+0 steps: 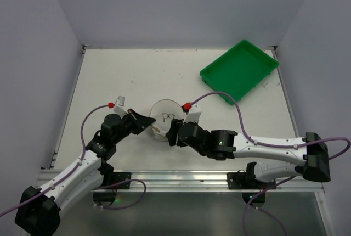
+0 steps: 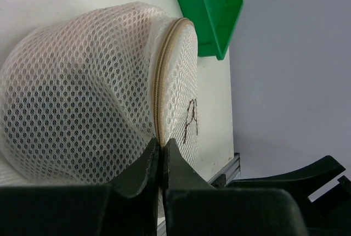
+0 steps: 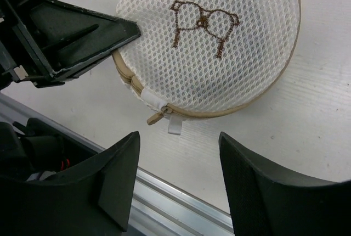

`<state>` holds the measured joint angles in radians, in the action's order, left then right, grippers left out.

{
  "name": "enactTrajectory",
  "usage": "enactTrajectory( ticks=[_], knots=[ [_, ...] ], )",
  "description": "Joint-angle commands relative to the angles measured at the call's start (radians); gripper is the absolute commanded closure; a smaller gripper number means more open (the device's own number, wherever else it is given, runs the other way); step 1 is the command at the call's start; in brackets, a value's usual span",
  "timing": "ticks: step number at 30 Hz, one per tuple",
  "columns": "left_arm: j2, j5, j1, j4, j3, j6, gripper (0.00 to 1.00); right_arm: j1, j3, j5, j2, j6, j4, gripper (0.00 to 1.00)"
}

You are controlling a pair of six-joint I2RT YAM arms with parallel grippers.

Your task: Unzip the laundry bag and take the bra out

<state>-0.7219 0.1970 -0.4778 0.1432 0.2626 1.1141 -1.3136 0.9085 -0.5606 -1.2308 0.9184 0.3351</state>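
The laundry bag (image 1: 166, 115) sits on the table (image 1: 120, 71) near its middle, between the two claws, with its circular face and bra drawing turned upward; the zip looks closed wherever it shows, and the bra itself cannot be seen. The left gripper (image 2: 161, 156) is clenched, its tips meeting on the zip seam (image 2: 160, 82) and apparently pinching the rim; the right gripper (image 3: 178, 142) is released, jaws wide. The coming pull turns on the zip pull (image 3: 156, 118); it hangs off the bag's near edge, just ahead of the right claw's spread fingers, so the right arm is nearer. Only the right wrist view shows that tab; only the left wrist view shows the mesh side wall.
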Motion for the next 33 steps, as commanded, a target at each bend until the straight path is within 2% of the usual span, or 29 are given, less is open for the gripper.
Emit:
enactTrajectory(
  ticks=[1,3,7,16,33],
  knots=[
    [0.029,-0.083,-0.004,0.050,-0.019,0.059,1.00,-0.006,0.039,-0.077,-0.027,0.016,-0.022,0.40],
    [0.030,-0.090,-0.004,0.049,-0.022,0.059,1.00,-0.006,0.050,-0.081,-0.038,0.010,-0.025,0.46],
    [0.026,-0.084,-0.005,0.052,-0.026,0.058,1.00,-0.007,0.056,-0.053,-0.062,-0.007,-0.065,0.54],
    [-0.001,-0.076,-0.005,0.070,-0.031,0.049,1.00,-0.016,0.125,-0.015,-0.145,-0.023,-0.068,0.57],
    [-0.007,-0.079,-0.007,0.088,-0.039,0.053,1.00,-0.016,0.191,0.002,-0.251,0.089,0.047,0.67]
  ],
)
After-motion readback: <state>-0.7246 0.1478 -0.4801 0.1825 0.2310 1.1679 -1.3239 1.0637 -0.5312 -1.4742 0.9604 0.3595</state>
